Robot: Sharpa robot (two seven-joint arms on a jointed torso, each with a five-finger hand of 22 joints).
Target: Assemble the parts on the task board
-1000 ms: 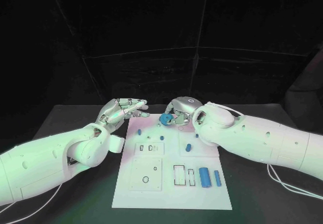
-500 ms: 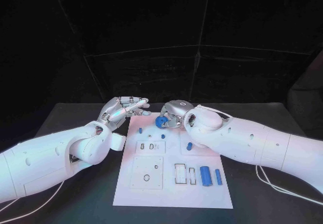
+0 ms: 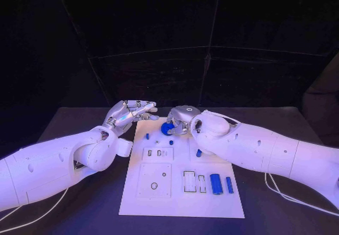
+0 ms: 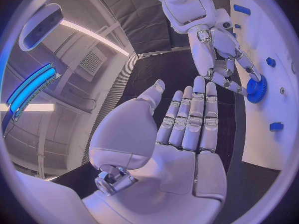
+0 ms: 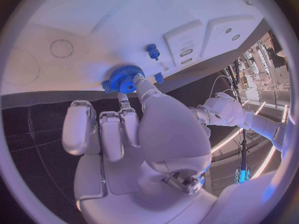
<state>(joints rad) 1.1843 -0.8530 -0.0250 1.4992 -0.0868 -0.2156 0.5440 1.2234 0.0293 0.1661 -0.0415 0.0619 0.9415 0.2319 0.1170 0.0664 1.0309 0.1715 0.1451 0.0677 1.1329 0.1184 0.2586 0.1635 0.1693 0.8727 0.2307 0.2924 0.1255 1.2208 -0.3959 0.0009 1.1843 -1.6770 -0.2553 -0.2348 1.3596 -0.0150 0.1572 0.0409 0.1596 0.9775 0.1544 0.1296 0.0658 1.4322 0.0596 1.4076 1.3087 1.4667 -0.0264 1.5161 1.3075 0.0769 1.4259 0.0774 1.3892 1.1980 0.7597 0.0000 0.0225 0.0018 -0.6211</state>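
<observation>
The robot's right hand (image 3: pixel 182 119) is pinching a blue gear (image 3: pixel 167 129) between its fingertips at the far end of the task board (image 3: pixel 177 205), and in the right wrist view the gear (image 5: pixel 126 79) is sitting between those fingertips, flat face toward the white plate and touching or nearly touching it. The gear is held in this hand's fingertips, on the board's far left part, so the right hand is plainly the nearer one; whether the gear is seated on anything cannot be told. The left hand (image 3: pixel 127 115) is hanging just beside the board's far left corner, holding nothing, its fingers apart and loosely extended, as its own wrist view (image 4: pixel 181 129) is showing, with the gear (image 4: pixel 256 88) a little beyond its fingertips. The gear is looking like a round toothed disc with a raised hub. Two small blue pegs (image 3: pixel 171 142) are standing just nearer the robot than the gear, and two blue cylinders (image 3: pixel 215 184) are lying side by side on the board's near right.
</observation>
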